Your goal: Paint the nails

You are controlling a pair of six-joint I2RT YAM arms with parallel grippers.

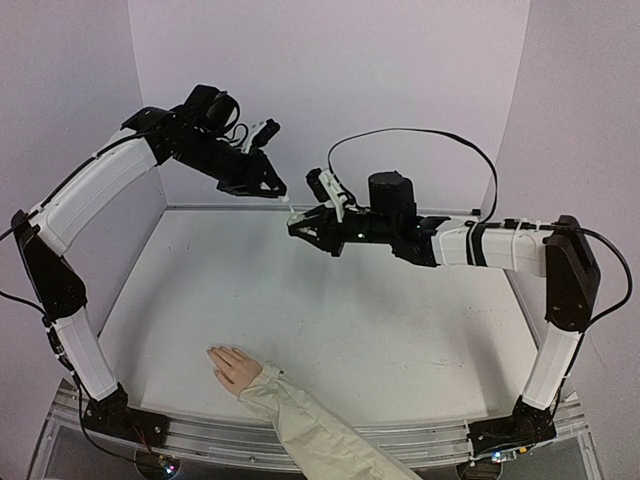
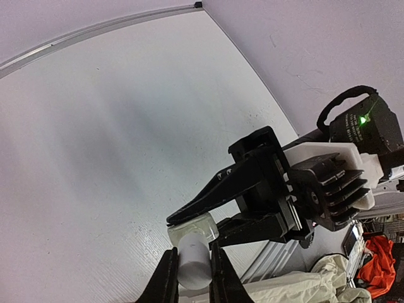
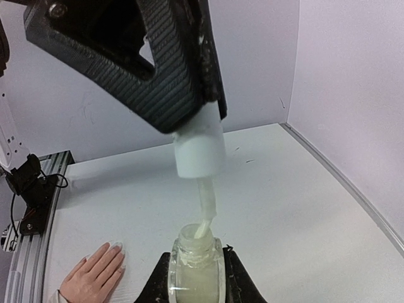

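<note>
Pale pink mannequin hand point(image 1: 236, 370) in a cream fabric sleeve point(image 1: 300, 420) lies flat at 7 o'clock, nails point(image 3: 115, 249) bare (seemingly). Aloft toward 12 o'clock, right fingers point(image 3: 235, 287) clamp a glass polish bottle point(image 3: 196, 278); left fingers point(image 2: 165, 278) pinch its white brush cap point(image 3: 199, 148). Draw it out straight, wiping excess on the rim point(image 3: 189, 232).
</note>
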